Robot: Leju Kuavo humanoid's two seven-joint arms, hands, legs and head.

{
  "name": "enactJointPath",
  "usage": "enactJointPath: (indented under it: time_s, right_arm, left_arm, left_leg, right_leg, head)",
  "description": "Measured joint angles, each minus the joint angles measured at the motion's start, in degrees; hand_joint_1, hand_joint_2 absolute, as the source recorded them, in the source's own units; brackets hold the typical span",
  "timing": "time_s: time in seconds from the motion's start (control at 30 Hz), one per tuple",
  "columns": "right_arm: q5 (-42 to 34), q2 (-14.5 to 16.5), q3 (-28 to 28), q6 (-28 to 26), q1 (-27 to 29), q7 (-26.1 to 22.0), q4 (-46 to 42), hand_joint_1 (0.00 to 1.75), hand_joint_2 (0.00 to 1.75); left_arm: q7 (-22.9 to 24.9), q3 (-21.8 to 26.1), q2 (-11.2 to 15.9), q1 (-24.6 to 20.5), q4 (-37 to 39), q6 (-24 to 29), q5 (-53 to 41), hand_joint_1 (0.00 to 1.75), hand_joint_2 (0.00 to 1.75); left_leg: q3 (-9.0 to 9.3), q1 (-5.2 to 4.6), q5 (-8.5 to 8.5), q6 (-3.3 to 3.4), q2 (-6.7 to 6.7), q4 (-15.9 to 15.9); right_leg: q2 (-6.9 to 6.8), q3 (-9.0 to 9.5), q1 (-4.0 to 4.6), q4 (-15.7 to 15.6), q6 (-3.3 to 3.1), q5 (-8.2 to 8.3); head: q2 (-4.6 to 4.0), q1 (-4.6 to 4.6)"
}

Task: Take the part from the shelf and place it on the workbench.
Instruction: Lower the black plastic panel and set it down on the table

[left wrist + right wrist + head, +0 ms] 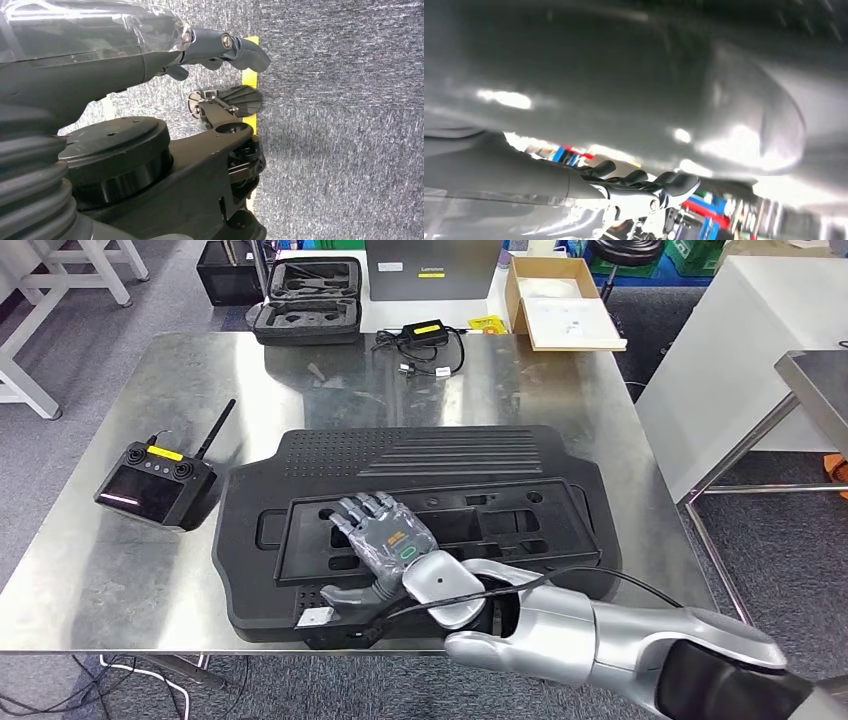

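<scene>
From the head view, a big black moulded part (420,515) is seen lying flat on the steel desk (90,570), near the front edge. The right hand (385,545) is moving palm-down above the part's recessed middle, fingers stretched forward over it and the thumb (345,593) stuck out to the side; whether anything is actually gripped can't be told, it just looks held in the air over the part. A black remote controller (155,480) with an antenna is parked on the desk well off to the part's left, and a black charger with cable (425,340) is seen near the far edge, beside an open foam-lined case (308,300).

Over on the left wrist view, the left hand (220,47) is seen hanging above grey carpet (340,120), dark fingers (245,52) stretched out with nothing held.

On the right wrist view, the right hand's fingers (674,182) are shown side by side right up against a blurry grey surface, so not much else can be made out.
</scene>
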Motion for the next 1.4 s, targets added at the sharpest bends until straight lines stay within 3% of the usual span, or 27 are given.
enactJointPath:
  time_s: [0.23, 0.47, 0.6, 0.77, 0.97, 1.13, 1.4]
  right_arm:
    - [-4.6, -3.8, -4.8, -11.8, 2.0, -4.4, -7.7, 0.0, 0.0]
    - [-4.4, -6.0, -8.0, -14.1, 3.3, -5.4, -11.7, 0.0, 0.0]
    - [0.5, -6.6, -10.0, -24.1, 5.2, -7.9, -13.5, 0.0, 1.75]
    - [16.3, -7.7, -15.0, -42.4, 11.3, -9.6, -16.9, 0.0, 1.75]
    - [33.5, -8.0, -20.6, -55.7, 19.3, -7.9, -19.6, 0.0, 1.75]
    - [41.5, -6.6, -26.5, -57.1, 25.2, -9.6, -25.5, 0.0, 1.75]
    - [42.6, -5.0, -31.6, -57.2, 28.4, -9.7, -31.6, 0.0, 1.75]
  left_arm:
    - [-0.9, 0.0, 0.0, 0.1, 0.1, -0.3, -0.5, 0.0, 1.75]
    - [-1.0, 0.0, 0.0, 0.1, 0.2, -0.4, -0.6, 0.0, 1.75]
    - [-1.1, 0.0, 0.0, 0.0, 0.2, -0.4, -1.1, 0.0, 1.75]
    - [-0.7, -0.1, 0.0, 0.0, 0.3, -0.1, -2.5, 0.0, 1.75]
    - [-0.5, -0.2, -0.1, -0.3, 0.3, 0.7, -3.1, 0.0, 1.75]
    - [-0.5, -0.2, -0.1, -0.2, 0.3, 1.4, -3.1, 0.0, 1.75]
    - [-0.5, -0.2, -0.1, -0.1, 0.3, 1.6, -3.1, 0.0, 1.75]
  left_leg:
    - [0.0, 0.0, -0.01, 0.0, 0.0, 0.0]
    - [0.0, 0.0, -0.01, 0.0, 0.01, 0.0]
    - [0.01, 0.0, -0.01, 0.01, 0.0, 0.0]
    - [0.0, -0.01, -0.07, -0.01, -0.03, 0.0]
    - [0.05, -0.01, -0.09, -0.02, 0.03, 0.0]
    - [0.07, 0.0, -0.12, -0.06, 0.04, 0.0]
    - [0.1, 0.0, -0.13, -0.08, 0.05, 0.0]
  right_leg:
    - [0.0, 0.0, 0.0, 0.0, 0.0, 0.0]
    - [0.0, 0.0, 0.0, 0.0, 0.0, 0.0]
    - [0.0, 0.0, 0.0, 0.0, 0.0, 0.0]
    - [0.01, 0.03, 0.0, -0.1, 0.02, -0.03]
    - [0.04, 0.07, 0.0, -0.1, 0.01, -0.04]
    - [0.03, 0.08, 0.01, -0.1, 0.0, -0.05]
    - [0.04, 0.1, 0.0, -0.1, 0.0, -0.05]
  head:
    - [0.0, 0.0]
    - [0.0, 0.01]
    - [0.0, -0.01]
    - [0.0, -0.05]
    - [0.0, -0.09]
    - [0.0, -0.11]
    - [0.0, -0.11]
